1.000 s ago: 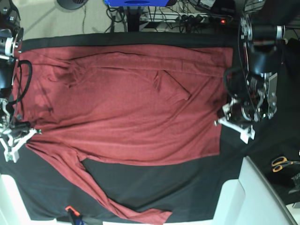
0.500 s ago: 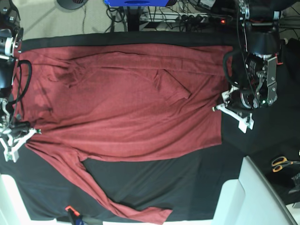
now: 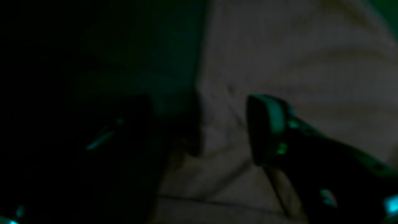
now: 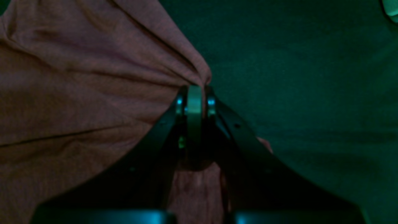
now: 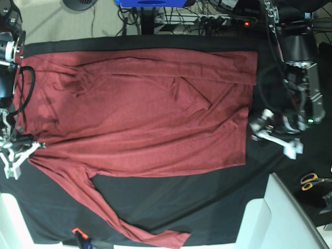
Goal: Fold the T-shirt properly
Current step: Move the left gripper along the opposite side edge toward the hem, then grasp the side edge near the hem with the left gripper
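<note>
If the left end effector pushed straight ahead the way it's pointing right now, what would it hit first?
Most likely the brick-red knit T-shirt: in the dim wrist view, the open left end effector points at the shirt's edge where it meets the black table cloth. Depth is unclear, so the cloth could come first.

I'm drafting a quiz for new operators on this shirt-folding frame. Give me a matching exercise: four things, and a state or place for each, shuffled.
1. left gripper
2. right gripper
3. T-shirt
4. scissors

A. spread flat on the black cloth
B. shut on the shirt's edge
C. open, beside the shirt's hem, holding nothing
D. lying at the base view's right edge

Pairs: 1-C, 2-B, 3-A, 4-D
</note>
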`<action>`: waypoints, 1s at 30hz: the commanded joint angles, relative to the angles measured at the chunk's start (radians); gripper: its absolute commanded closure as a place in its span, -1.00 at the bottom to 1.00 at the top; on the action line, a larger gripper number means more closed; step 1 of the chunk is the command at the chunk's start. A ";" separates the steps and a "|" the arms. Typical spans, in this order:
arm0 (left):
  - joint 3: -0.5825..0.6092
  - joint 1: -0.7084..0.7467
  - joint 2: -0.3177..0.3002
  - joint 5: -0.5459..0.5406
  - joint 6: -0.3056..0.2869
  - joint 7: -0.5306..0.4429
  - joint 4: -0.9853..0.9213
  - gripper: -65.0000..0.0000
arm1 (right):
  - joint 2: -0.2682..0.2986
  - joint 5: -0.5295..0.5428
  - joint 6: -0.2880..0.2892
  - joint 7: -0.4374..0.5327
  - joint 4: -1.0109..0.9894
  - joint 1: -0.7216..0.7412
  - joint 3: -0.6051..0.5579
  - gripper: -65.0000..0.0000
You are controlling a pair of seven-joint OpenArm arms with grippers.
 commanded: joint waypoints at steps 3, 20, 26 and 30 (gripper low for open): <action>-0.042 -0.080 -0.019 -0.005 -0.004 -0.004 -0.044 -0.49 | 0.019 0.008 -0.001 0.022 0.015 0.027 0.002 1.00; 0.349 -0.515 -0.059 -0.006 -0.117 -0.435 -0.892 -0.49 | 0.024 0.007 -0.001 0.022 0.015 0.030 0.002 1.00; 0.357 -0.560 -0.054 -0.003 -0.142 -0.531 -1.004 -0.49 | 0.024 0.007 -0.001 0.022 0.015 0.030 0.002 1.00; 0.357 -0.560 -0.033 -0.003 -0.163 -0.532 -0.991 -0.49 | 0.024 0.007 -0.001 0.022 0.015 0.031 0.002 1.00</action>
